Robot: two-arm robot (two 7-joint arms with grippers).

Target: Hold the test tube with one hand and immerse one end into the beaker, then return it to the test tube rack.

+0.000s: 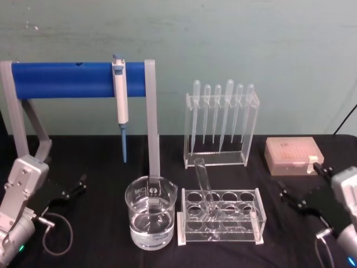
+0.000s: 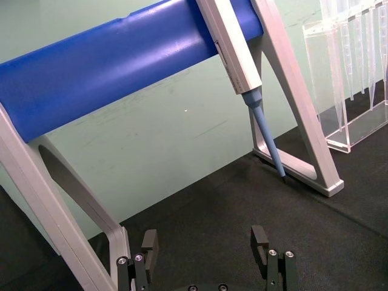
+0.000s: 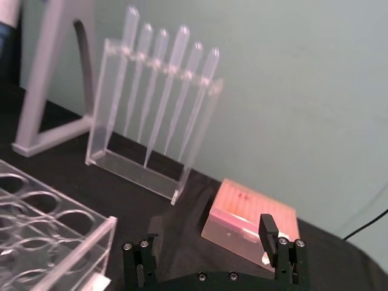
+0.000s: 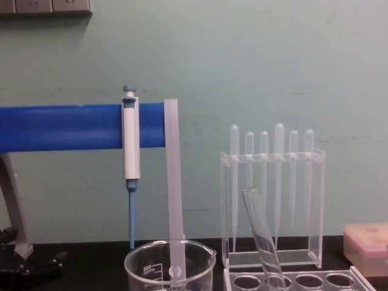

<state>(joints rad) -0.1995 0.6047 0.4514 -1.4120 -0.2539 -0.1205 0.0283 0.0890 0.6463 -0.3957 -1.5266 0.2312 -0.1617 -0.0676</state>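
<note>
The clear glass test tube [image 1: 204, 181] leans tilted in a hole of the low acrylic rack [image 1: 220, 216]; the chest view shows the test tube [image 4: 260, 233] rising from the rack [image 4: 303, 282]. Just left of the rack stands the beaker [image 1: 150, 212], partly filled with clear liquid, its rim [image 4: 170, 254] low in the chest view. My left gripper [image 1: 75, 187] rests open at the table's left, well away from the beaker; the left wrist view has its fingers [image 2: 150, 242] apart. My right gripper [image 1: 301, 184] sits open at the right, its fingers [image 3: 268, 229] spread with nothing between them.
A blue bar stand [image 1: 67, 79] with grey legs carries a blue-and-white pipettor [image 1: 120, 95] behind the beaker. A tall acrylic holder [image 1: 221, 131] with several plastic pipettes stands at the back. A pinkish tip box [image 1: 293, 155] lies at the right. A cable loops near the left arm.
</note>
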